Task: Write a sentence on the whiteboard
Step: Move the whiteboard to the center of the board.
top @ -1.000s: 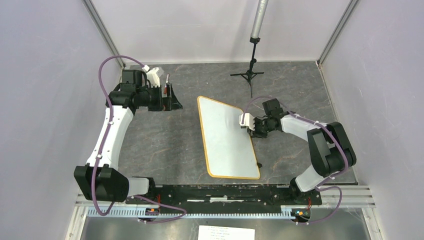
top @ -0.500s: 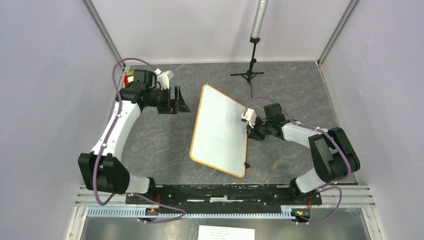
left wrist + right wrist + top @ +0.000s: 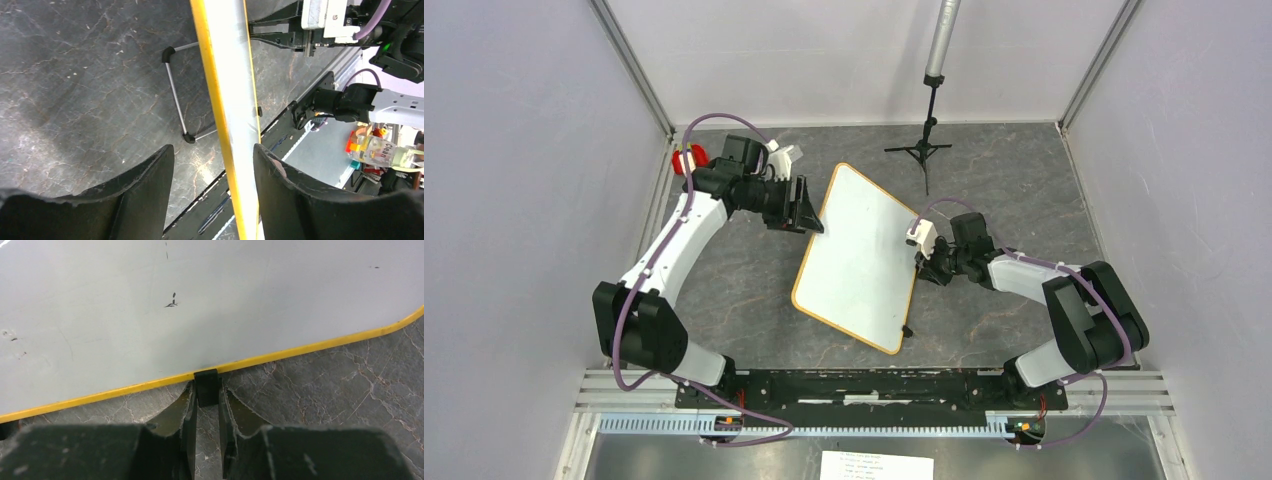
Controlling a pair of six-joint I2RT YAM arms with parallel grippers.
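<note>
L pincer point(image 3: 812, 212) is released, jaws spread wide, sitting astride the far-left edge of the whiteboard point(image 3: 859, 255). In the L wrist view its two dark fingers point(image 3: 145, 190) flank the board, seen edge-on. The yellow rim point(image 3: 215, 95) runs down the gap, closer to the right-hand finger; can't tell if it touches that finger. Beside the rim in that view, a thin wire stand point(image 3: 175, 97) w/ black corner caps shows against the grey marbled worktop point(image 3: 744, 290).

The board sits mid-worktop btwn the two arms, skewed, w/ its far end leaning a bit to the right. Its white face carries a few small dark specks point(image 3: 172, 300).

R pincer point(image 3: 206, 395) is clenched on the small black clip point(image 3: 206, 381) on the board's right long edge. Its fingertips pinch the clip from both sides, just outside the rim. R arm is folded low, elbow out to the right.

Just beyond the board's far-right corner stands a black tripod point(image 3: 924, 150) w/ a grey pole, not touching the board. A printed paper sheet point(image 3: 876, 466) lies at the very near edge, past the arm bases.
</note>
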